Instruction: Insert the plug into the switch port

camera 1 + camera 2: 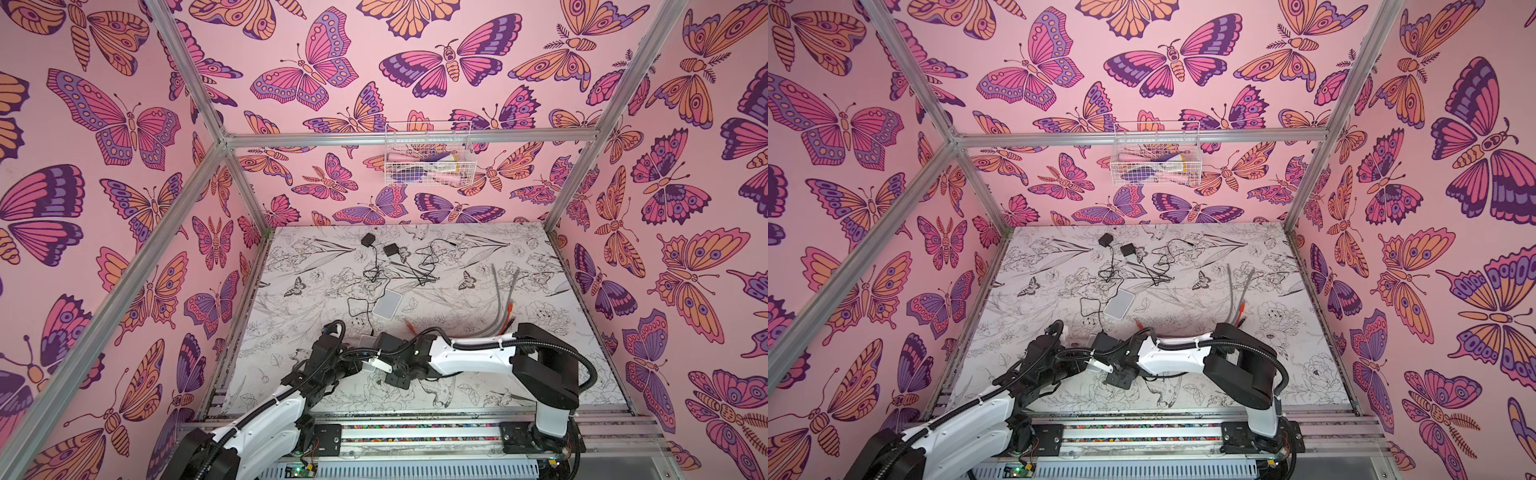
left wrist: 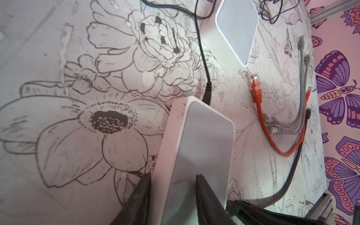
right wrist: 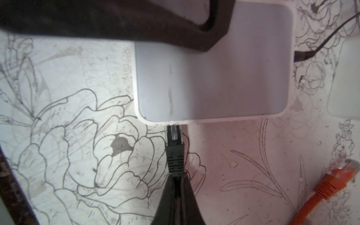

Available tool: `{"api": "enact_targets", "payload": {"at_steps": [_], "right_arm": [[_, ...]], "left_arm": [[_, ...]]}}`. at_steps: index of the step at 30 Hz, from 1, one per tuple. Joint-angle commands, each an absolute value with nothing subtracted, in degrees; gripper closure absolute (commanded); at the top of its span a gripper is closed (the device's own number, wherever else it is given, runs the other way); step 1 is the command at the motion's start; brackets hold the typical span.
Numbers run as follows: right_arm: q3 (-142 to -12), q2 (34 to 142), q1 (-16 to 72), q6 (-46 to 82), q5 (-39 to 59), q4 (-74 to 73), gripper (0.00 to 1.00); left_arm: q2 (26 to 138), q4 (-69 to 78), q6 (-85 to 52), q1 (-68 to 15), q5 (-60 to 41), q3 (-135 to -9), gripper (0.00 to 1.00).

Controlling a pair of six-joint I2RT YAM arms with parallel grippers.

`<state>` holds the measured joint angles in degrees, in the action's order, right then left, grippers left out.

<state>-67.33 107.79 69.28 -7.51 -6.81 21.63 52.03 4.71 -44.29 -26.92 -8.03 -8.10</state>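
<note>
Both claws at the switch: left claw (image 2: 172,176), partway open, has one finger over white rounded plastic switch box (image 2: 200,140) on floral-print bench (image 3: 58,78); right claw (image 3: 176,181) pinches black clear-tipped Ethernet plug (image 3: 175,153), tip at the port edge, probably not fully seated.

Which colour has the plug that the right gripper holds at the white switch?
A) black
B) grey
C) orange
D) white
A: the right gripper pinches the black plug, its clear tip at the edge of the white switch; the orange plug lies free on the table.
</note>
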Motion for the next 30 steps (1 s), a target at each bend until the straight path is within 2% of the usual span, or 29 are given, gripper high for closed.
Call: {"api": "enact_targets", "payload": {"at_steps": [1,18,30], "right_arm": [[-68.6,106.2,70.0,-5.9,-5.7,12.2,1.00],[-67.8,105.0,69.9,-0.7,-2.4,2.7,1.00],[-71.2,105.9,69.8,-0.6,-0.4,2.1,1.00]], "left_arm": [[52.4,1.8,-45.8,-29.9,-12.2,-6.1,0.61],[51.8,3.2,-48.4,-35.7,-9.7,-4.6,0.62],[51.9,3.6,-48.5,-38.3,-8.8,-4.2,0.62]]}}
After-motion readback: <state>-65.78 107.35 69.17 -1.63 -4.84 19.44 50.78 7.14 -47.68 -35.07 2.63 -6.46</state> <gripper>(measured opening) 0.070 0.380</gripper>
